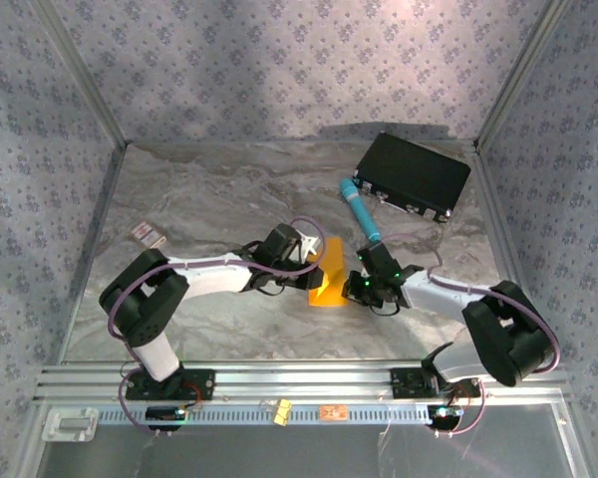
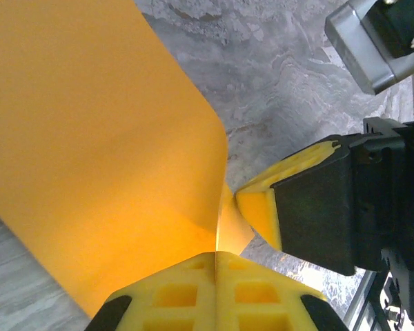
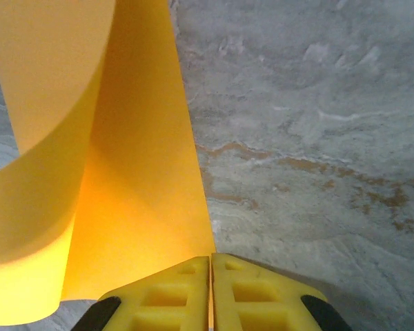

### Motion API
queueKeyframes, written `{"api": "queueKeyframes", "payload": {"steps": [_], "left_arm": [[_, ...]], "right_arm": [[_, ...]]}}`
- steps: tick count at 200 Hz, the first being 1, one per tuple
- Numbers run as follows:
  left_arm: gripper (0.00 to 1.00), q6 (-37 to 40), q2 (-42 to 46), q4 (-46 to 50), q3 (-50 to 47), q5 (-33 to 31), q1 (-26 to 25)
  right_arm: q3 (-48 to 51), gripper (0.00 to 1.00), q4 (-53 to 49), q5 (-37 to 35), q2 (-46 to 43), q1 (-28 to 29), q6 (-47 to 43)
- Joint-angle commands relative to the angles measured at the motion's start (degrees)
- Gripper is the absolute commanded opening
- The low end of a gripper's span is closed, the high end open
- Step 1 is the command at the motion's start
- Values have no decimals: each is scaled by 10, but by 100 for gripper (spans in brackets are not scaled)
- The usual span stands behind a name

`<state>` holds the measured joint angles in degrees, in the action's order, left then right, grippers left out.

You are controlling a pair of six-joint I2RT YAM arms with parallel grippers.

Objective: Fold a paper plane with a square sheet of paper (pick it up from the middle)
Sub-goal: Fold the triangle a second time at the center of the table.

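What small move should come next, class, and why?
Probably lower both hands to flatten the sheet of paper against the table. The left hand and right hand each pinch it shut, and it only curves loosely with no sharp crease, so it likely needs a flat surface for pressing.

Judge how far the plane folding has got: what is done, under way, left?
Done: the sheet is picked up. In hand: the left end effector and right end effector both pinch it, bowing it into a soft curl. Left: no sharp crease shows, so every fold remains.
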<state>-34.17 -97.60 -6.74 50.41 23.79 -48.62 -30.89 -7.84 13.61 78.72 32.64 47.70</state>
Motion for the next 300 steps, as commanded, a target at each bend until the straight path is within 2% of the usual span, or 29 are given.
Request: {"api": "queueKeyframes", "payload": {"steps": [1,48,123,151,192,300], "left_arm": [[0,-18,-14,-19,9,0,-6],[0,-18,-12,-15,6,-17,-5],[0,-16,-13,-13,3,-17,-5],[0,-14,-12,-12,2,-19,-6],[0,1,-15,4,4,-23,1],[1,22,-39,14,19,-25,11]], "right_arm": [[-2,11,-8,25,-16,-3,-21],[27,12,98,34,-17,9,53],[41,11,162,27,12,32,93],[36,11,156,19,34,35,96],[28,9,78,-15,43,36,66],[4,8,32,4,48,20,15]]}}
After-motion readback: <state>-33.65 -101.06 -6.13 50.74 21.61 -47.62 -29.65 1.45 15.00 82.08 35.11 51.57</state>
